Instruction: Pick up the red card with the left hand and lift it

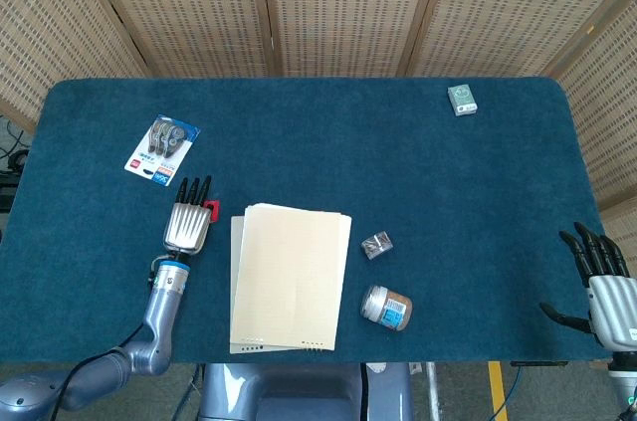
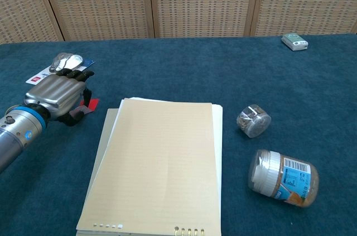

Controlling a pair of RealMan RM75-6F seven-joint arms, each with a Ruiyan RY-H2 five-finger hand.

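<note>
The red card (image 2: 89,103) lies on the counter (image 1: 328,142) directly under the right edge of the left hand (image 2: 56,97), which covers most of it with fingers curled down, though I cannot tell if they already pinch it, while the right hand (image 1: 600,287) waits open, well apart.

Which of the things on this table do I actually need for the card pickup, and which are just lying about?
For the job:
- red card, mostly hidden under the hand
- left hand, over the card

Lying about:
- paper stack
- jar on its side
- small clear tub
- blister pack
- green box
- right hand, idle at the table edge
</note>
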